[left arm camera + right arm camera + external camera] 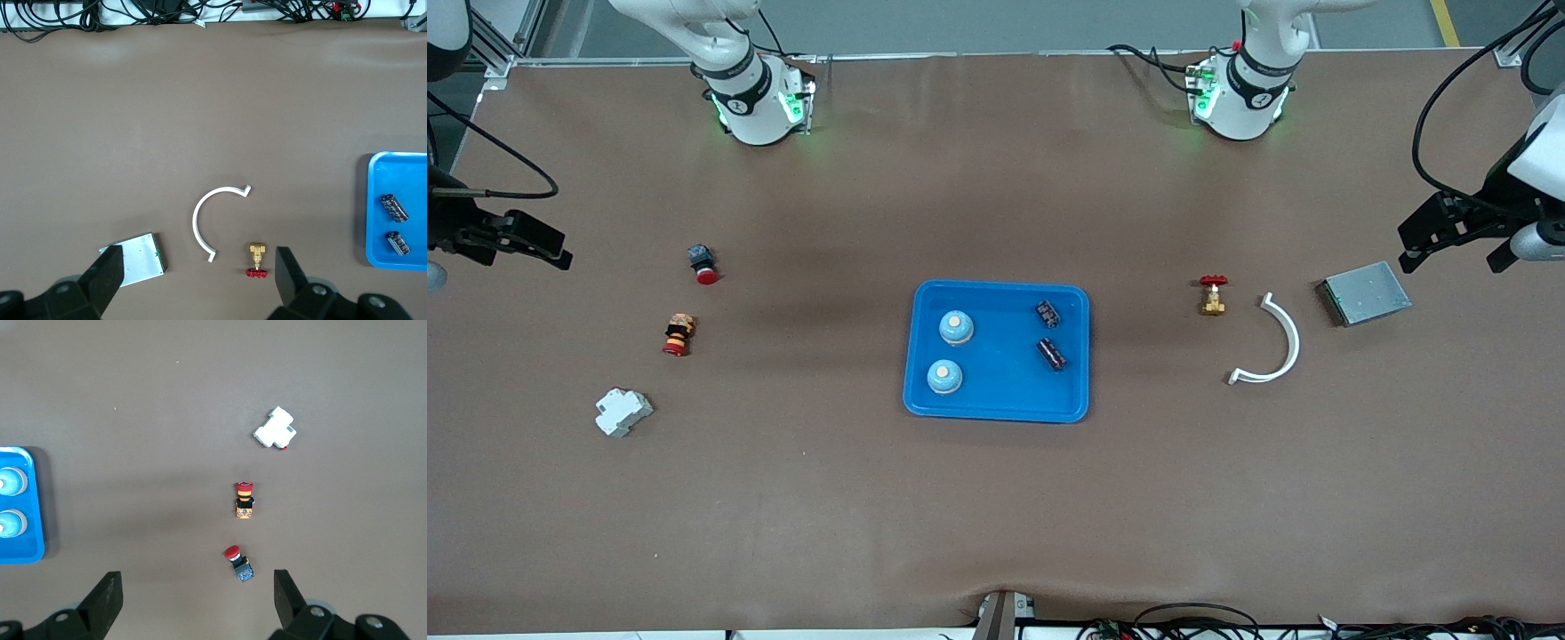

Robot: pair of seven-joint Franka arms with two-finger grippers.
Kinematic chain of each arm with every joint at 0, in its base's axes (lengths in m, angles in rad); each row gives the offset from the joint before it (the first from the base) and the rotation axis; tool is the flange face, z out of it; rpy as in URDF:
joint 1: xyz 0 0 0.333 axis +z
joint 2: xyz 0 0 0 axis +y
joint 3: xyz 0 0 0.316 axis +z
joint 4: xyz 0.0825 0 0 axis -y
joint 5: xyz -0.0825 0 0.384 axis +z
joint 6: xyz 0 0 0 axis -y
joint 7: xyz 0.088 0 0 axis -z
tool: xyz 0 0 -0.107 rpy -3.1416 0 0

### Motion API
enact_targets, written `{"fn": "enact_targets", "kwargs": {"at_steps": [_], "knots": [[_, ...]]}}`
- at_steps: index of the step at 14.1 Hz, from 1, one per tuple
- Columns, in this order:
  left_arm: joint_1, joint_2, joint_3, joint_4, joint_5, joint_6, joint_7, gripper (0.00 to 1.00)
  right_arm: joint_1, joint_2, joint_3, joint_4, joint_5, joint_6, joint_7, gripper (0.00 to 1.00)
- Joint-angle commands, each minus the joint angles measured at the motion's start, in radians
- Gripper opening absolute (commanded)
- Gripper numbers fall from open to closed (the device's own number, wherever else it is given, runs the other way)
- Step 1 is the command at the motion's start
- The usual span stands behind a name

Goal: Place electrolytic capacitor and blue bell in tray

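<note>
Since both blue bells (955, 327) and both electrolytic capacitors (1048, 313) already sit in the tray (996, 409), none of them is left to grab. The bells look smooth, domed and slippery, so pinch low; the capacitors look light and stiff, so grip across the barrel. Left gripper (198, 269) and right gripper (198, 588) wait spread wide and empty over the table ends.

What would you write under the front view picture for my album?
Two blue bells and two capacitors sit in the blue tray; both arms wait.

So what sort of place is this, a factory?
More likely a robot test lab: two white robot arm bases bolted to a brown-covered table, loose cables at its edge, and small parts sorted into a bright-blue plastic tray.
</note>
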Motion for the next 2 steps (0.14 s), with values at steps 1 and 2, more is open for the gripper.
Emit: {"fn": "enact_targets", "kwargs": {"at_steps": [1,2], "knots": [[0.004,0.003,0.0,0.018,-0.02,-0.02,0.006,1.0,-0.009,-0.018,0.008,-0.011,0.005,0.003,0.001,1.0],[0.004,0.003,0.0,0.018,-0.02,-0.02,0.006,1.0,-0.007,-0.018,0.008,-0.012,0.005,0.002,0.001,1.0]]}}
